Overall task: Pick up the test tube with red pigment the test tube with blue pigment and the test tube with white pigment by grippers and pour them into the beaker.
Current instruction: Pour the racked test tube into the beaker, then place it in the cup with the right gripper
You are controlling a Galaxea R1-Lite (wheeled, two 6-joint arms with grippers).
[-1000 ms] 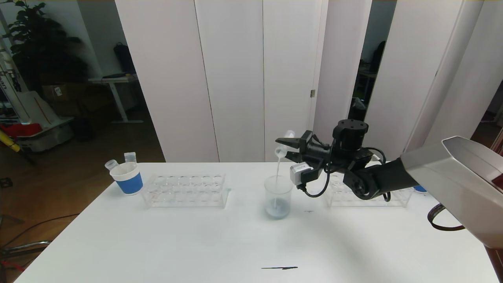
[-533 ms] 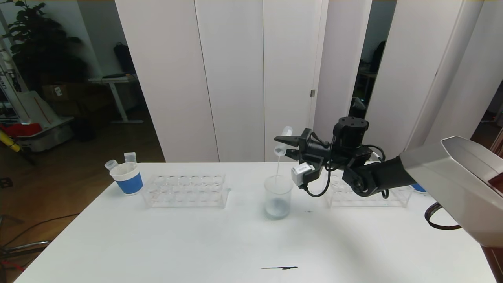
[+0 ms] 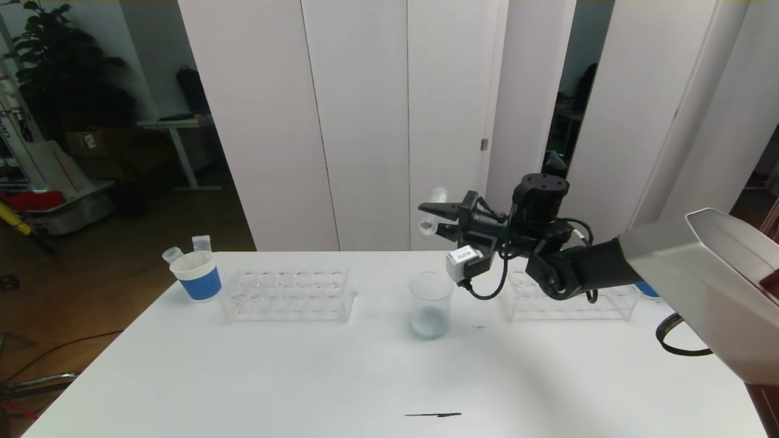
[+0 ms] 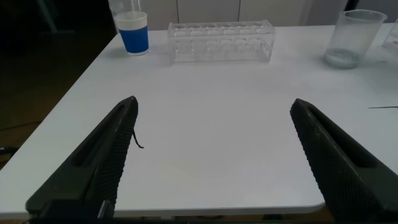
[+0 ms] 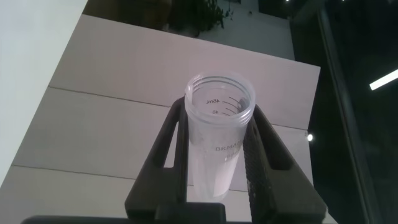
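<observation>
My right gripper (image 3: 429, 219) is shut on the test tube with white pigment (image 3: 433, 205) and holds it tilted, mouth down and to the left, above the beaker (image 3: 431, 304). No liquid runs from it. In the right wrist view the tube (image 5: 219, 140) sits between the fingers (image 5: 256, 155), with a white film inside. The beaker stands mid-table with pale bluish-white liquid at its bottom; it also shows in the left wrist view (image 4: 354, 38). My left gripper (image 4: 214, 102) is open and empty over the table's near left. No tube with blue or red liquid shows.
An empty clear rack (image 3: 286, 295) stands left of the beaker, another rack (image 3: 572, 301) behind my right arm. A blue-banded paper cup (image 3: 198, 275) at far left holds two clear tubes. A thin black mark (image 3: 432, 415) lies near the front edge.
The white stream from the tube into the beaker has thinned and stopped. My right gripper has risen and shifted slightly left with the tube.
</observation>
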